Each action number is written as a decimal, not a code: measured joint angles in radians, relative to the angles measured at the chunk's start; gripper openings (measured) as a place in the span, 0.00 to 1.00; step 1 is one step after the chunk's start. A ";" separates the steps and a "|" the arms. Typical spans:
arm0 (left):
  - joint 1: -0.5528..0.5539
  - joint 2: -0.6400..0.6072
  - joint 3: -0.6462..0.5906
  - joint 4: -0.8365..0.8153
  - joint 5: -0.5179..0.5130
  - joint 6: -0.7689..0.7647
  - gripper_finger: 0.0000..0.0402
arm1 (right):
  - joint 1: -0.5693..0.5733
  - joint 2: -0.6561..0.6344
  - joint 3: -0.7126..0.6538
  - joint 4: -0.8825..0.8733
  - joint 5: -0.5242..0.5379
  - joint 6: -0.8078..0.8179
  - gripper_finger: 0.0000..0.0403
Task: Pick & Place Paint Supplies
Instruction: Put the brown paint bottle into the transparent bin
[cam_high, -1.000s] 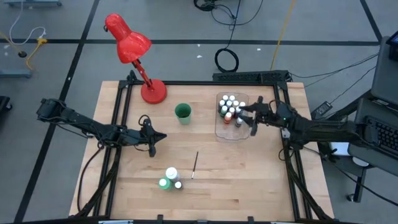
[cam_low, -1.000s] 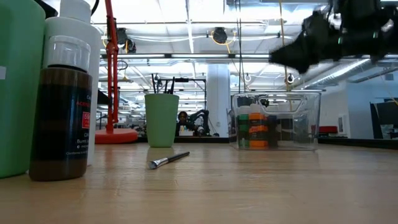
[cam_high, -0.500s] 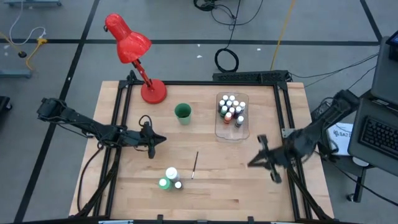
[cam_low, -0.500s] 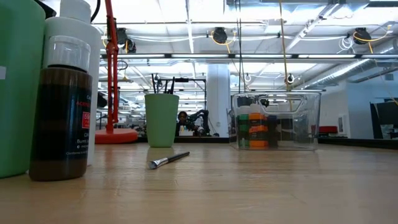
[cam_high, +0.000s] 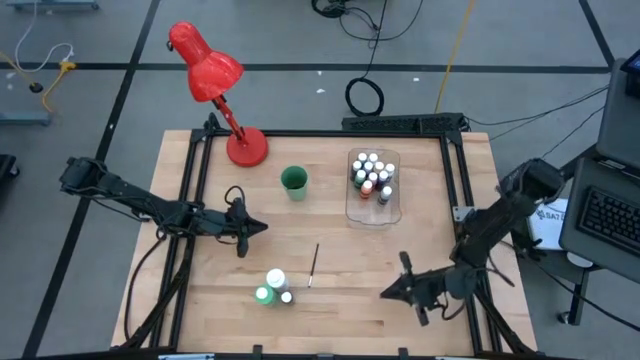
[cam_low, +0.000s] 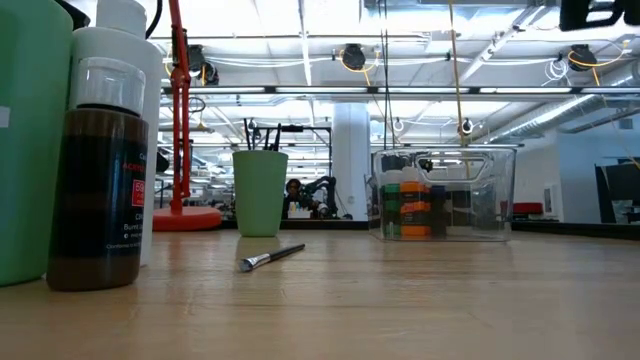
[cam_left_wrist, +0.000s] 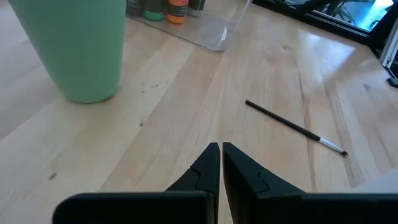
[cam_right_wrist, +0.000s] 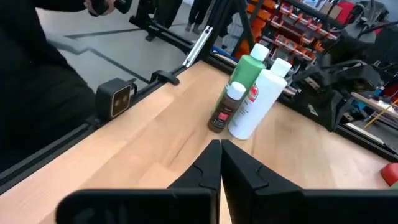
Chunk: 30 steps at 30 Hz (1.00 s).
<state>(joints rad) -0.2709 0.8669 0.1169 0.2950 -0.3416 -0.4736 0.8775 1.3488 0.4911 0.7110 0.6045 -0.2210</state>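
Left gripper (cam_high: 262, 226) hangs over the left-middle of the wooden table (cam_high: 340, 300), fingers pressed together, nothing held; open board on all sides of it. Ahead of its tips: the mint-green plastic cup (cam_left_wrist: 78, 43), past that the clear plastic tray (cam_high: 373, 205) with the small white-capped paint bottles (cam_high: 370, 175) bunched at its far end. Thin dark-handled brush (cam_high: 313, 265) lies loose on bare wood off to the side of this gripper, between the two grippers, not touching anything. Just beside the brush: big white bottle (cam_high: 275, 279), big green bottle (cam_high: 263, 295), tiny brown bottle (cam_high: 287, 298), clustered close by the near edge. Right gripper (cam_high: 386, 294) hangs well above the near-right part of the table, fingers closed flush, empty; it points across clear wood at that bottle cluster, well apart from it. Black frame rails (cam_high: 467, 270) run along the table edge close behind it. Red desk lamp (cam_high: 215, 85) on the far-left corner. Grey floor with cables round the table
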 joint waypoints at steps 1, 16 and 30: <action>0.000 0.000 0.000 0.002 0.000 0.000 0.05 | -0.002 0.022 0.000 0.023 0.001 0.001 0.01; -0.015 0.000 0.018 0.286 0.192 0.222 0.05 | -0.090 0.068 -0.058 0.166 -0.001 -0.097 0.00; -0.146 0.030 0.404 -0.140 0.091 0.387 0.05 | -0.164 -0.122 -0.244 0.198 -0.005 -0.033 0.00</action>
<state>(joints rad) -0.4165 0.8965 0.5207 0.1545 -0.2503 -0.0869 0.7132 1.2267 0.2476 0.9088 0.5991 -0.2541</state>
